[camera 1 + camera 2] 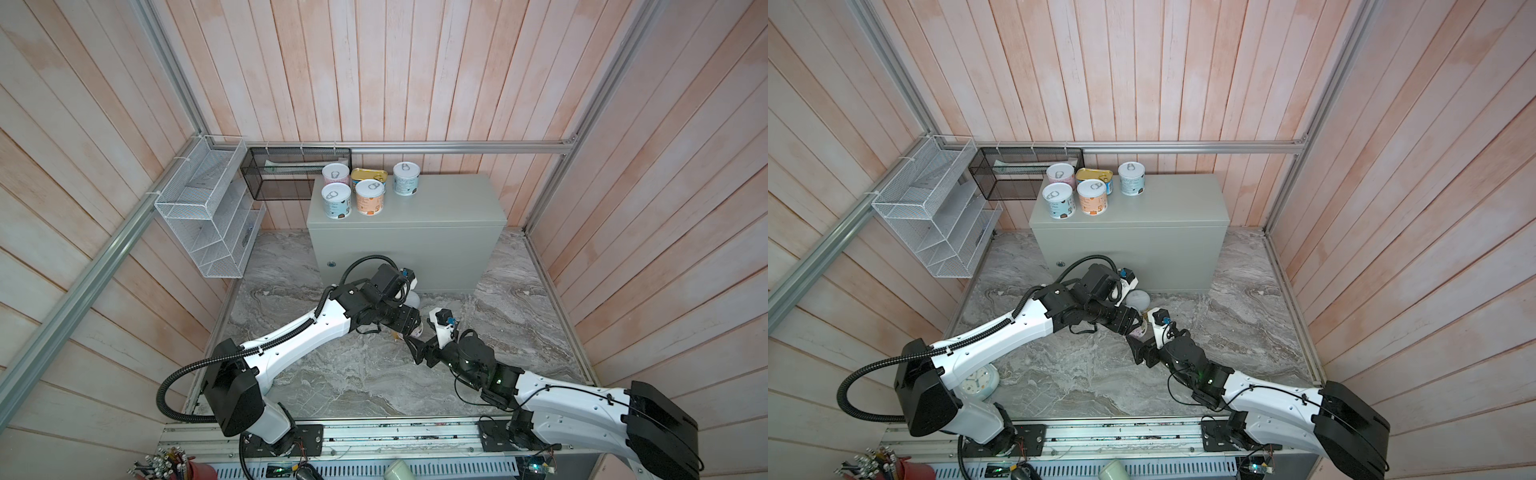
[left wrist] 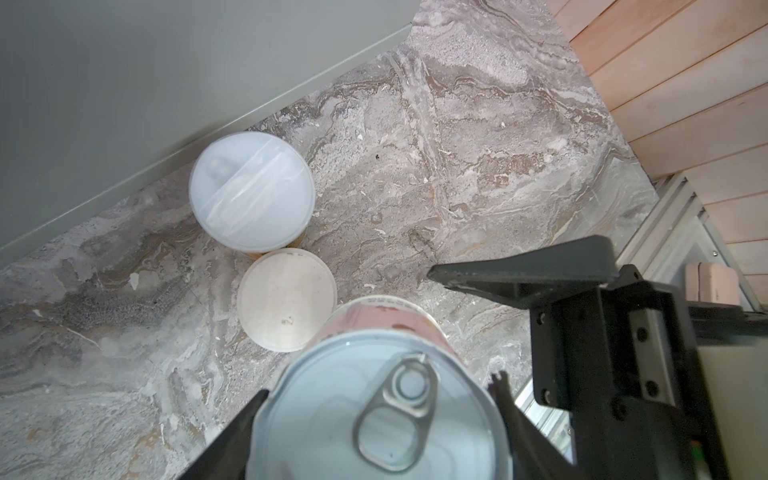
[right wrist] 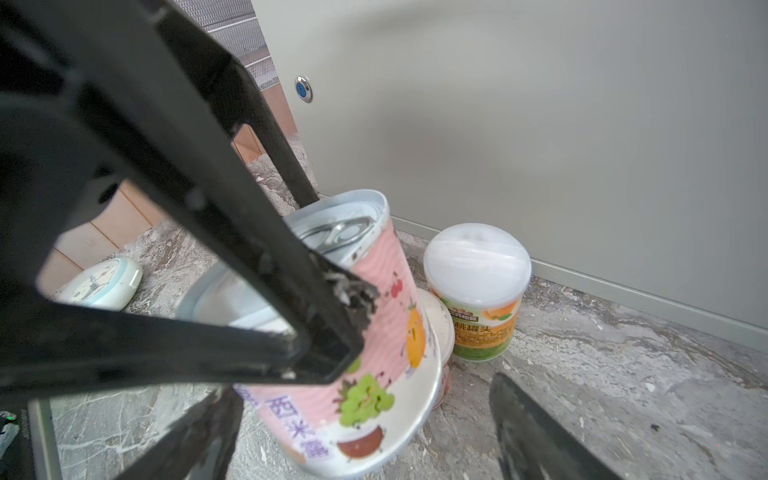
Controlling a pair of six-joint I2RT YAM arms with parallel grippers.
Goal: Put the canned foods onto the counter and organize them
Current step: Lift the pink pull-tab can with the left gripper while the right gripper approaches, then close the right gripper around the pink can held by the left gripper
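pink round can, silver lid, veined marble surface

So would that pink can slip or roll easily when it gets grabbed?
Probably stiff: the pink can, gripped by the left tool, shows no dent. Its smooth label may be slippery; it looks tilted in the grip. Laid sideways, its round body would likely roll.

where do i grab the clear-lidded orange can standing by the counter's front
Grip the clear-lidded can on its round wall just under the lid, coming from above. It stands upright, with the counter close behind and a white-lidded can just in front, so close on the two free sides.
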